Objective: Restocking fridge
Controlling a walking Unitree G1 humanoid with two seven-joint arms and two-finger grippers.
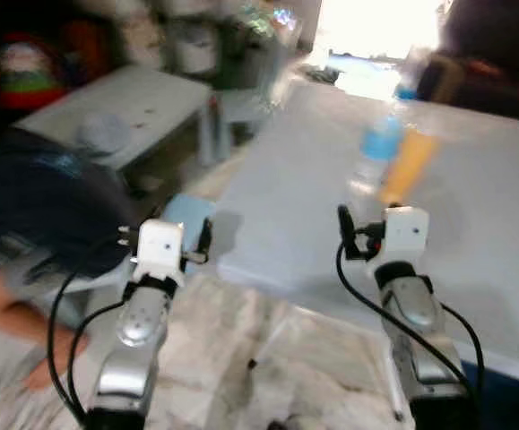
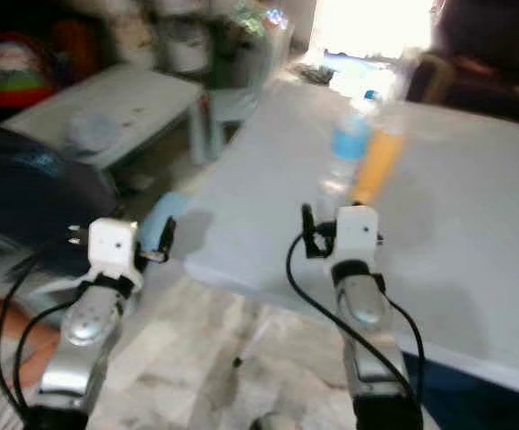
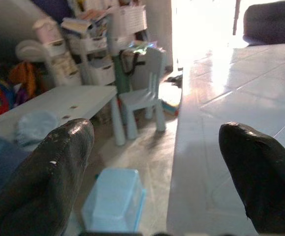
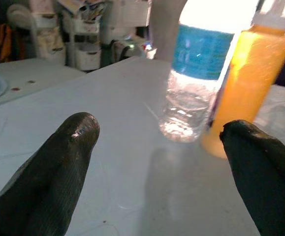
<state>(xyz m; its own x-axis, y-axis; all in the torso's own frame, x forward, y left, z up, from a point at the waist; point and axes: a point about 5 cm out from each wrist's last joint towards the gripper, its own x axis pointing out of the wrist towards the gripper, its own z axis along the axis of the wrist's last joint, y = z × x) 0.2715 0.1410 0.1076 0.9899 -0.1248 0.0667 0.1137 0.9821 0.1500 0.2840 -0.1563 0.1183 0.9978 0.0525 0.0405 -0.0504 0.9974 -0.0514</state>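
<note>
Bottles on the white table [image 1: 474, 269] — water bottle [image 4: 200, 73] touching or just beside the orange juice bottle [image 4: 245, 83], upright, well in from the near edge, likely staged for carrying to the fridge. Right gripper [image 4: 157, 162] spread wide over the tabletop, aimed at the pair, holding nothing. Left gripper [image 3: 152, 167] also spread, empty, off the table's left edge above a pale blue bin [image 3: 113, 200]. Bare tabletop ahead of the right gripper — room to reach. Small table [image 3: 58, 101] and chair [image 3: 144, 96] close together.

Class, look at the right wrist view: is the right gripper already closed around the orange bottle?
No: the right gripper is open, and the orange bottle stands untouched on the white table ahead of it.
</note>
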